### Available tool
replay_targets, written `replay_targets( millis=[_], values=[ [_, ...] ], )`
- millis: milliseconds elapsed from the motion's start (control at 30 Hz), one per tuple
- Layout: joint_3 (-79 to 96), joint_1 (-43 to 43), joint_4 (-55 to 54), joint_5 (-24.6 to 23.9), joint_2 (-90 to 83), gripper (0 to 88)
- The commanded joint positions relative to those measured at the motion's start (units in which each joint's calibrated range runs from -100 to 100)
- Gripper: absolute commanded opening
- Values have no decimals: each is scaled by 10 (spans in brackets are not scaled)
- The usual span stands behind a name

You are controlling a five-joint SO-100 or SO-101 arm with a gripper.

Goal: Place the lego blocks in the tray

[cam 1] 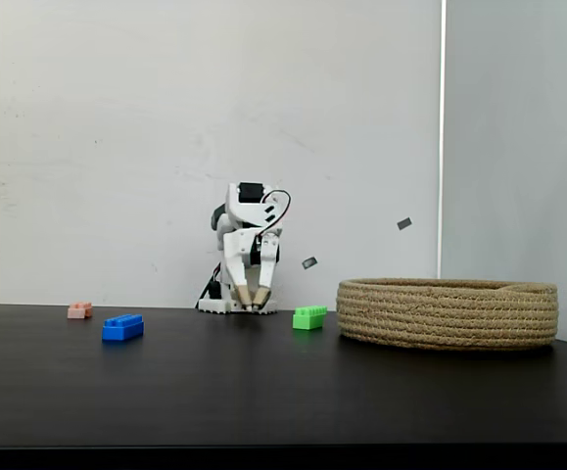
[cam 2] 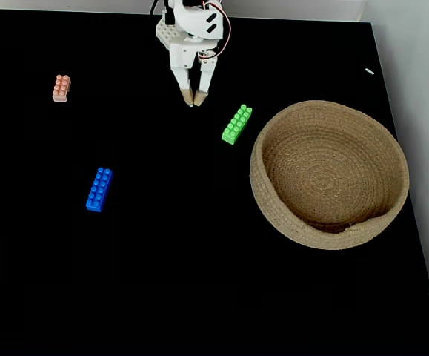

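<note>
My pincer [cam 2: 195, 99] hangs folded near my base, its two tan fingertips [cam 2: 187, 97] pointing down toward the black desk [cam 2: 199, 282], closed together, pinching nothing and touching no brick. The green brick [cam 2: 236, 124] lies on the desk between my pincer and the rope tray [cam 2: 273, 215], just beside the tray's wall. The blue brick [cam 2: 99, 189] and the pink brick [cam 2: 61, 87] lie well apart on the left in the top-down fixed view.
</note>
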Motion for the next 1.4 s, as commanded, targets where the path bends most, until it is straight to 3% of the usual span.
replay_targets(
  millis=[0, 133, 267, 733, 1367],
  values=[
    [-84, -12, -48, -9, 66, 122],
    [-187, -40, -51, -36, 169, 223],
    [-274, -62, -46, -72, 268, 254],
    [-387, -97, -50, -140, 512, 239],
    [-507, -111, -78, -176, 726, 234]
  ],
)
